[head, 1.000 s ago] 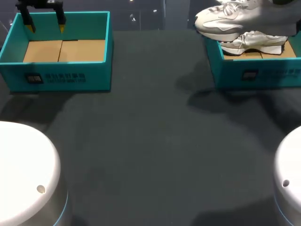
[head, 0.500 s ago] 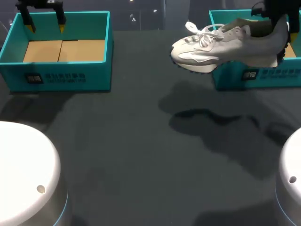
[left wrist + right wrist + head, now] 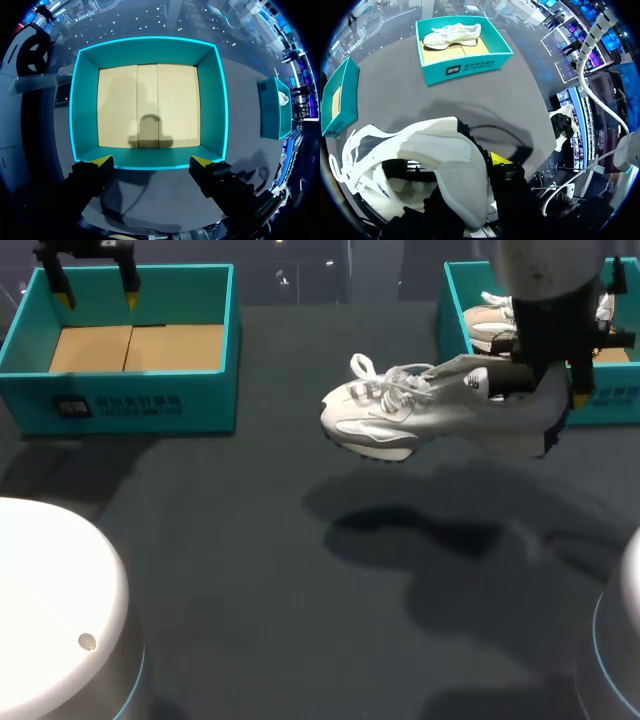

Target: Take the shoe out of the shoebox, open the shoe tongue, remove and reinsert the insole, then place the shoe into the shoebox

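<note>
Head view, upper left: left gripper [image 3: 97,297] hangs over the far wall of the left shoebox [image 3: 120,400]; fingers spread, nothing between them.
Left shoebox: teal, only the cardboard floor shows inside; left wrist view agrees, box [image 3: 147,52] ahead of the spread fingertips.
Centre, above the middle: shoe [image 3: 400,415], white, in the air over the dark table [image 3: 300,590], clear of both boxes; toe points to frame left, laces [image 3: 375,375] loose and sticking up, shadow on the table under it.
Right of centre: right gripper [image 3: 540,385] clenched on the shoe's heel collar; right wrist view shows one yellow tip pressed on the outside of the heel, the other finger hidden inside the shoe.
Upper right: right shoebox [image 3: 452,330], teal, with a second shoe [image 3: 490,325] lying in it.
Step (judged): take-out done, shoe not yet set down; tongue and insole untouched.
Risk 1: grip is at the heel only and the toe hangs far out, so the shoe may pivot or slip in the fingers.
Risk 2: soft collar can squash and loosen the hold.
Risk 3: loose laces could snag on set-down.
Risk 4: toe-first landing could roll the shoe onto its side.
</note>
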Controlling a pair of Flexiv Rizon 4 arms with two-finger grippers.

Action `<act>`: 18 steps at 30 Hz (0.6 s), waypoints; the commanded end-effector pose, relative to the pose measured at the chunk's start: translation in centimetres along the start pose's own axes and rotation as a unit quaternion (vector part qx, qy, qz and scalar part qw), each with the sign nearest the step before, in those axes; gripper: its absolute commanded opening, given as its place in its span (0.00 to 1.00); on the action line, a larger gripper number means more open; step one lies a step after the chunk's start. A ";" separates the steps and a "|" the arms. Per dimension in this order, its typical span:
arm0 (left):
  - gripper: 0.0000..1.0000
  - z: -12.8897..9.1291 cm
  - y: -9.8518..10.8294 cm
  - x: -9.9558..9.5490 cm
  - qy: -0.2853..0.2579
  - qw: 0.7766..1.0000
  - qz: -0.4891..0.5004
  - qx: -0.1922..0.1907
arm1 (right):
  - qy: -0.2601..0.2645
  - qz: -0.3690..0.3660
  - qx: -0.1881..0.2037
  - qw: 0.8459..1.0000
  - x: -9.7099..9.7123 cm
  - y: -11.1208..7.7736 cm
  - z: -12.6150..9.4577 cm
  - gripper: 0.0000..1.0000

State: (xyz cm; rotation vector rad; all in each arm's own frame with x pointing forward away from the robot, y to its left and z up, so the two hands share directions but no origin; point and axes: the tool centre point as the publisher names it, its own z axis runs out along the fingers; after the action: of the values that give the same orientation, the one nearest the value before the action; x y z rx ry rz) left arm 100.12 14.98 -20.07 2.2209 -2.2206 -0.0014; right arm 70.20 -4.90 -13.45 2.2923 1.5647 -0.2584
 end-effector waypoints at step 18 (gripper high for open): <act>1.00 0.0 0.0 0.0 0.000 1.000 0.000 0.000 | -0.003 -0.004 -0.006 1.000 9.6 -8.3 2.7 0.00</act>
State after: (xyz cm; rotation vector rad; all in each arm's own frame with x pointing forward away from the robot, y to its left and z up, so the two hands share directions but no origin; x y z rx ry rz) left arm 100.12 14.98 -20.07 2.2209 -2.2206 -0.0014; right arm 66.43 1.72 -19.31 2.2682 1.6422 -0.2184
